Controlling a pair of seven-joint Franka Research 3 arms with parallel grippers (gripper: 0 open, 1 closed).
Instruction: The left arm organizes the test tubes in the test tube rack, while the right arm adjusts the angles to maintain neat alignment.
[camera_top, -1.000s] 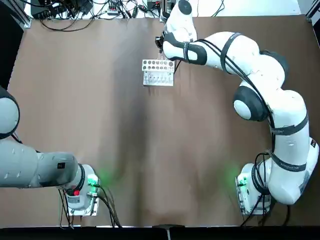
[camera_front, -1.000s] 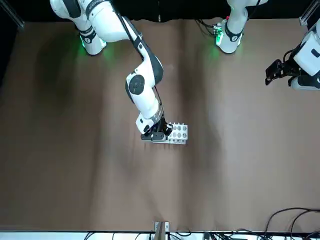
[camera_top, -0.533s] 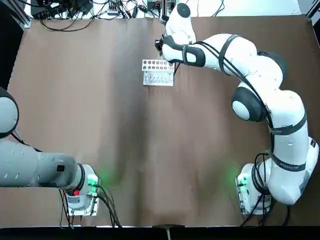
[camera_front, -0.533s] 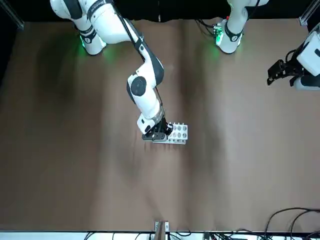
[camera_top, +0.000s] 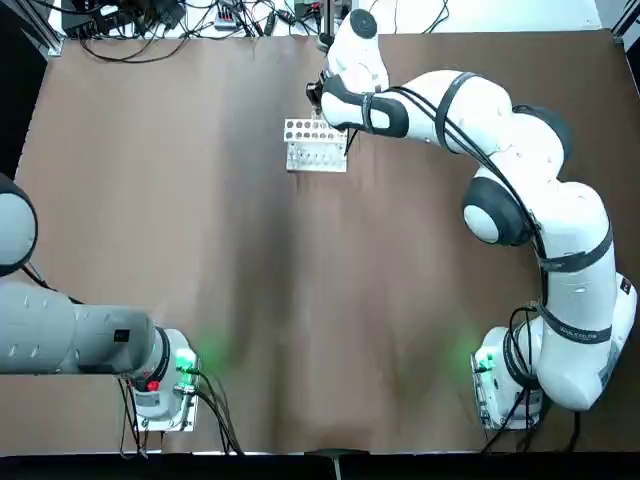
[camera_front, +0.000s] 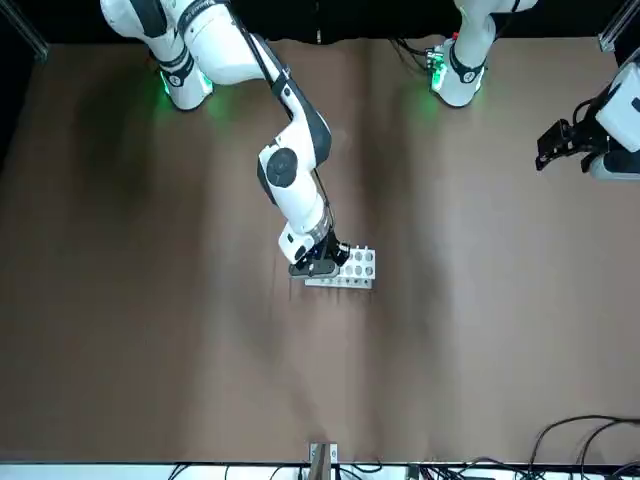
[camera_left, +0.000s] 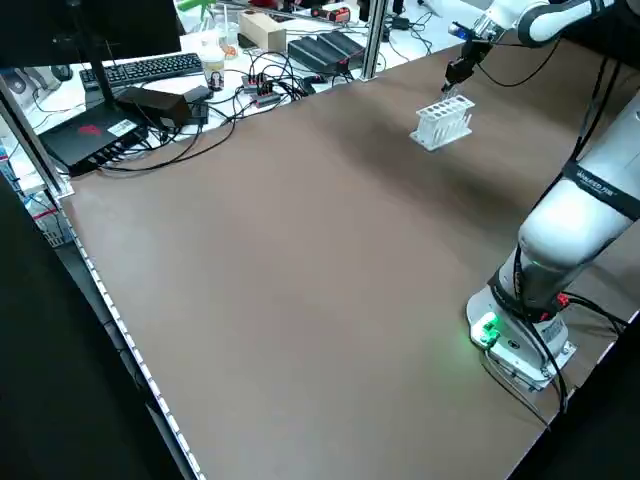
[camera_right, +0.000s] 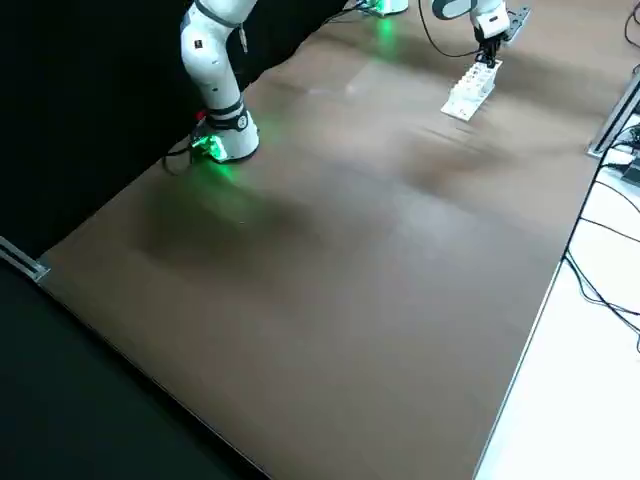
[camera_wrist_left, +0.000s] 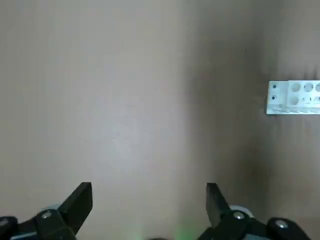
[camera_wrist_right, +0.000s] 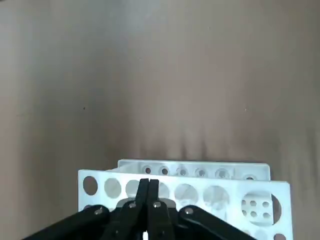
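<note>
Left claw (camera_wrist_left: 149, 200) hangs high over the desk's (camera_top: 180, 200) left side, fingers spread wide, holding nothing. White rack (camera_top: 316, 145) sits near the middle of the desk's far edge. Right claw (camera_wrist_right: 148, 192) is directly above the rack's right end, fingers pressed together; whether a tube is pinched between them cannot be told. Tubes are too faint to make out.

Right gripper (camera_front: 318, 262) shifted slightly away from the table's far edge over the test tube rack (camera_front: 345, 270), left gripper (camera_front: 560, 143) raised slightly
</note>
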